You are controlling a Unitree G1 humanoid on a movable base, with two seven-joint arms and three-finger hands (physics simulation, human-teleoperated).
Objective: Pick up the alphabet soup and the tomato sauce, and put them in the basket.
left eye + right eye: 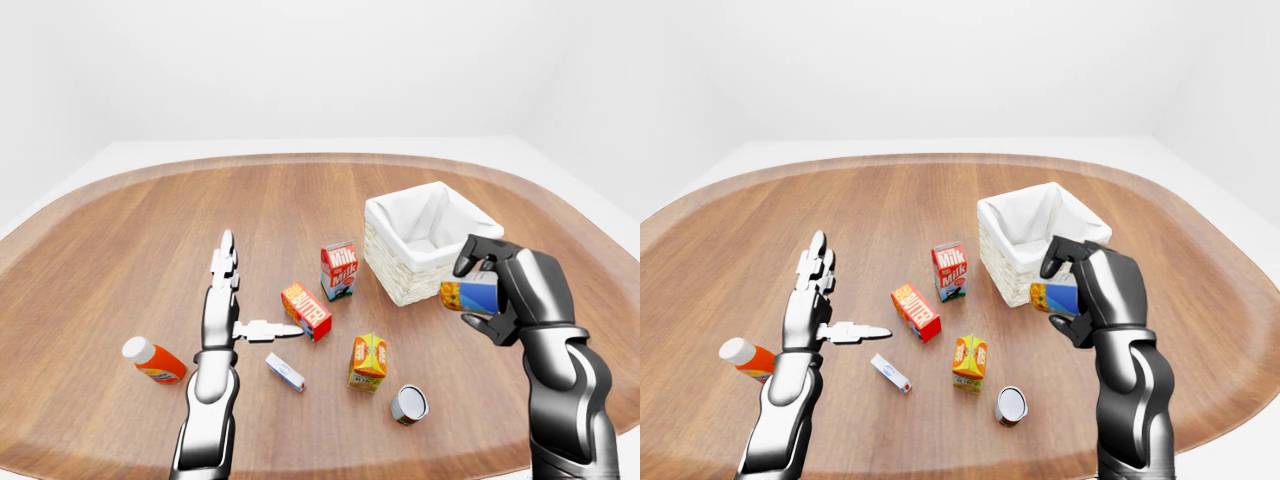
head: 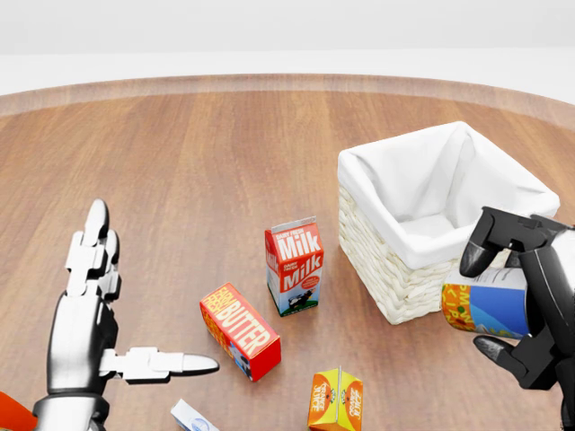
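We are in the carrying step: 1 of the 2 cans is off the table [image 1: 120, 230] and on its way to the basket [image 2: 422, 269], which sits to the right of centre in the head view, white-lined and, as far as we can see into it, holding nothing yet.

Our right hand [image 2: 526, 296] has its fingers clenched round a can [image 2: 485, 307] with a blue and orange label, held on its side just beside the basket's near wall and level with its rim. We cannot read the label, so we cannot tell whether this is the soup or the sauce. We judge the next move calls for lifting the can clear of the rim, bringing it over the white lining, and only then letting go; the wall is close enough that a low pass could knock it.

Our left hand [image 2: 90, 314] is spread wide and flat, holding nothing and hovering near the butter box [image 2: 239, 330], which lies beside the upright milk carton [image 2: 294, 267].

The second can [image 1: 409, 404] lies on the table at the bottom of the left-eye view, just right of the small orange carton [image 1: 369, 361], and it comes next.
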